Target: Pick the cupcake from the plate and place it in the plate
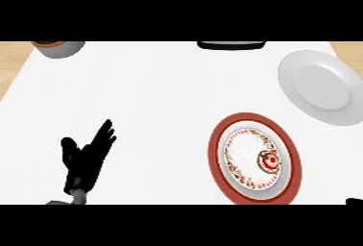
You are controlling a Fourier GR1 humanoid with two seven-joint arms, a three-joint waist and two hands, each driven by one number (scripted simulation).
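On the white surface, lower right, sits a red-rimmed plate w/ a patterned white inner dish, and the cupcake stands on it, right of centre, red-and-white top facing up. It's untouched; no hand is near it. Up and to the right, well apart from the red one, lies a plain white plate, bare, partly cut by the view's edge — prob. the target, since the task wants the cupcake moved plate to plate. Left hand shows at lower left, fingers straight and spread, thumb out to the side, holding nothing; it looks parked there, resting, far from both plates, so likely not the one meant for the pick. Right hand: only a dark sliver shows at the lower right corner, too little to say whether its fingers are wide or curled — can't tell. That sliver sits on the cupcake's side of the scene, which fits a right-hand pick, but that's a guess from layout. Judged from how things lie, the task is at the start: grasp not yet made. Next move would need a hand coming over the red-rimmed plate and closing round the cupcake's base w/o squashing the frosting, then a short carry up-right to the white plate. At the far edge, a grey bowl top left and a dark object top centre stay out of the route.
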